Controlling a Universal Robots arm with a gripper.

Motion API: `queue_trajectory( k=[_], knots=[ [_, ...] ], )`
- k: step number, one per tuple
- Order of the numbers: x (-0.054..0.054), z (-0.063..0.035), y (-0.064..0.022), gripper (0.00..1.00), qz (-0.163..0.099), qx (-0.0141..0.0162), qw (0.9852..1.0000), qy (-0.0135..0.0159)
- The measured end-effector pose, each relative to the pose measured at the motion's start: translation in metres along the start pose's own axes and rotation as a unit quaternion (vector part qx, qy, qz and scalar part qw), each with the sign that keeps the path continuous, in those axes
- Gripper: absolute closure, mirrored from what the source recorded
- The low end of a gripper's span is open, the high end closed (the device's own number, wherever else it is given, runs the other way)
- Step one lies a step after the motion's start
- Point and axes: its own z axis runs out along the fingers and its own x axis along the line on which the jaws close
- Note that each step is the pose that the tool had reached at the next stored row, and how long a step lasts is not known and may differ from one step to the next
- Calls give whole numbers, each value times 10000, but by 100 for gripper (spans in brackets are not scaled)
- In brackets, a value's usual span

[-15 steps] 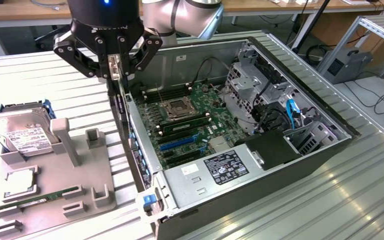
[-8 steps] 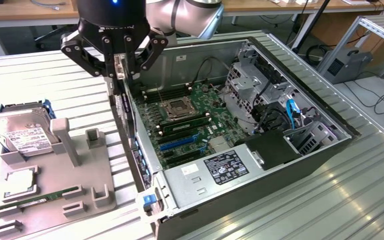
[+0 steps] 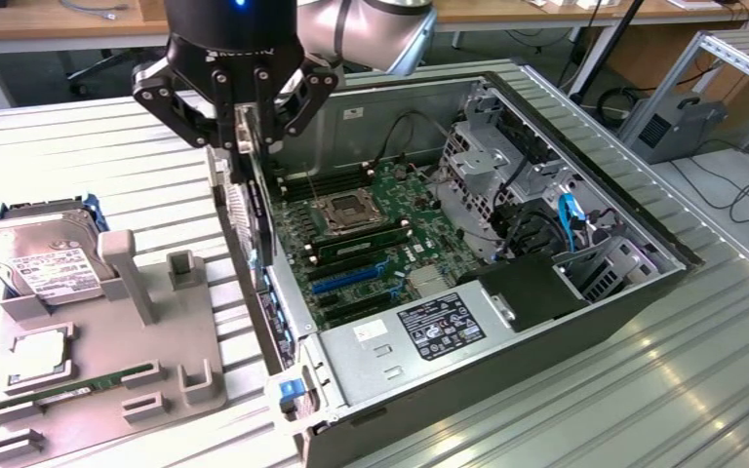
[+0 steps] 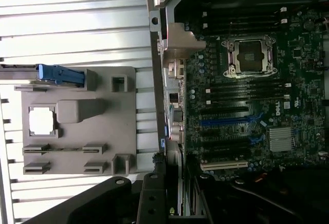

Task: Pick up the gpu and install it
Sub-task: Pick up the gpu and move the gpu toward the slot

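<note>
Tool point(image 3: 245, 144) with gpu point(image 3: 253, 195) near Dell motherboard point(image 4: 252, 98)

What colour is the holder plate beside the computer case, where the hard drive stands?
Light grey. The holder plate shows best in the wrist view.

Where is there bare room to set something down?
Bare table: exterior view's right of the computer case, and beyond the grey tray. Crowded: the tray, and the case's edge where the hand holds the graphics card.

Ribbed metal tabletop point(image 3: 635, 390), wooden desks point(image 3: 50, 19) behind, aluminium frame rack point(image 3: 739, 44) at the exterior view's right, cables point(image 3: 747, 200) on pale floor point(image 3: 700, 180)
</note>
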Motion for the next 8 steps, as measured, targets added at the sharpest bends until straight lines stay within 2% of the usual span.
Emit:
queue_trajectory(
  k=[8],
  knots=[
    [-86,2,7,74,0,6,10000,0]
  ],
)
